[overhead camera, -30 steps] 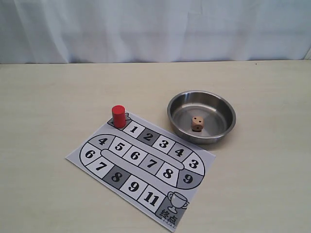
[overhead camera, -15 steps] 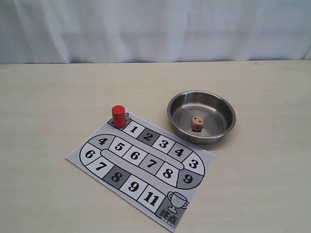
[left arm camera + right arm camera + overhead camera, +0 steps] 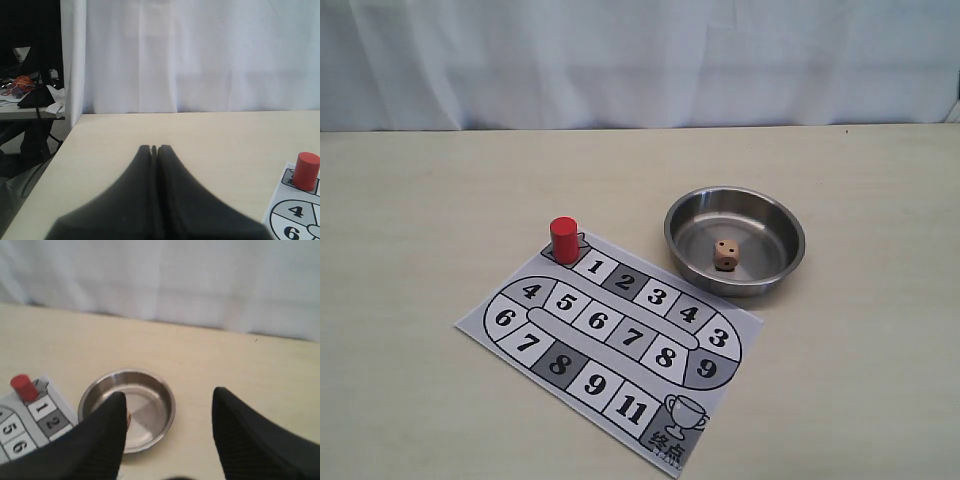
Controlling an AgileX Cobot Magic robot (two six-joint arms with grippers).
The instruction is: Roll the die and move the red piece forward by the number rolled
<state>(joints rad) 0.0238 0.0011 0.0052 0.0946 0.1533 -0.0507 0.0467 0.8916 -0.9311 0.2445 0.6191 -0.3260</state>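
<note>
The die (image 3: 725,255), a small tan cube with dark pips, lies inside the steel bowl (image 3: 782,222). On the start square at the far corner of the numbered paper board (image 3: 610,335) stands the red piece (image 3: 564,239), upright. Neither gripper shows in the exterior view. In the left wrist view my left gripper (image 3: 154,148) is shut and empty above bare table, with the red piece (image 3: 305,170) off to one side. My right gripper (image 3: 169,396) is open and empty, moving high up, still away from the bowl (image 3: 150,376). One finger (image 3: 107,432) hides nearly all of the die. The red piece (image 3: 23,386) also shows there.
The board's track runs from 1 to 11 and ends at a trophy square (image 3: 672,432). A white curtain (image 3: 640,60) backs the table. The table's edge (image 3: 52,160) and some clutter (image 3: 22,85) beyond it appear in the left wrist view.
</note>
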